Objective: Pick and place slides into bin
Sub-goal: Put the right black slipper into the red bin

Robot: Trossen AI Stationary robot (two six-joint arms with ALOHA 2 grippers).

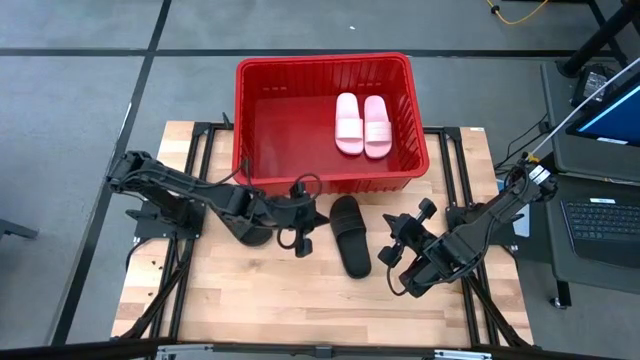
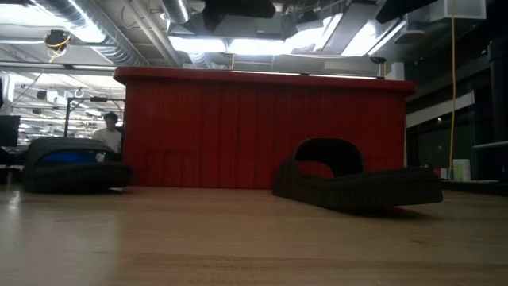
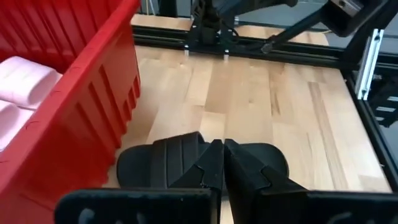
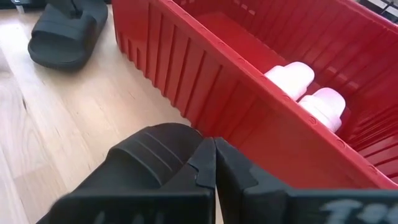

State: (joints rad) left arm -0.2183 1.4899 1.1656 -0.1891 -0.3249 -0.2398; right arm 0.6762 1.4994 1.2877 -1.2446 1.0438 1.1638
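No text, brand, number or sign can be read with any certainty. The right pincer's [image 4: 214, 163] housing carries pale lettering at the edge of the right wrist view, cut off and blurred beyond reading. The two pink slides [image 1: 361, 125] in the bin [image 1: 325, 181] bear strap marks too small to read.

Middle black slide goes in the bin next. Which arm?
Left, narrowly. The left gripper sits nearer the black slide, which shows in its wrist view under the shut jaws. The right gripper, also shut, flanks the other side slightly farther off. Either must open first.
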